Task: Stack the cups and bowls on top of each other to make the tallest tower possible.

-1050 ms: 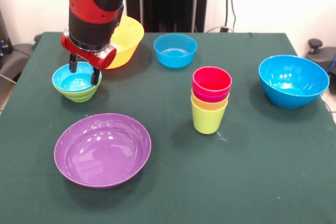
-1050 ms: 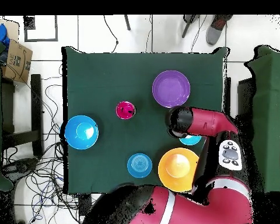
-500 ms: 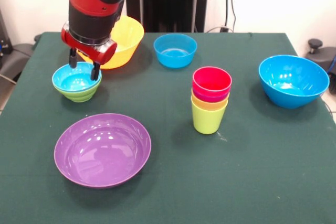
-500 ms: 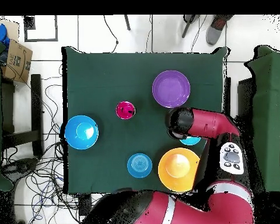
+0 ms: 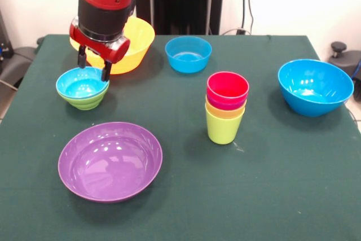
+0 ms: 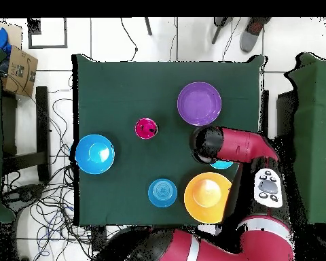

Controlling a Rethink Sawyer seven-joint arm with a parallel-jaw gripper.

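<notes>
My gripper (image 5: 93, 64) hangs open just above a small blue bowl (image 5: 82, 83) that sits nested in a small green bowl (image 5: 84, 99) at the left; nothing is between its fingers. In the overhead view the arm (image 6: 227, 145) covers most of that bowl pair (image 6: 223, 164). The tower (image 5: 226, 107) stands mid-table: a red cup on top, purple and yellow rims under it, a lime green cup lowest; from above it shows as a red circle (image 6: 146, 128). Also here are the wide purple bowl (image 5: 110, 161), large yellow-orange bowl (image 5: 136, 42), another small blue bowl (image 5: 188, 53) and the large blue bowl (image 5: 315, 86).
The dark green table (image 5: 265, 184) carries everything. From above I see the purple bowl (image 6: 199, 103), yellow-orange bowl (image 6: 208, 197), small blue bowl (image 6: 162, 192) and large blue bowl (image 6: 94, 153). Cables (image 6: 53, 136) and a cardboard box (image 6: 15, 64) lie on the floor beside it.
My gripper has risen from around the rim of the nested blue bowl and now hangs clear above it. The bowls and the tower have not moved.
</notes>
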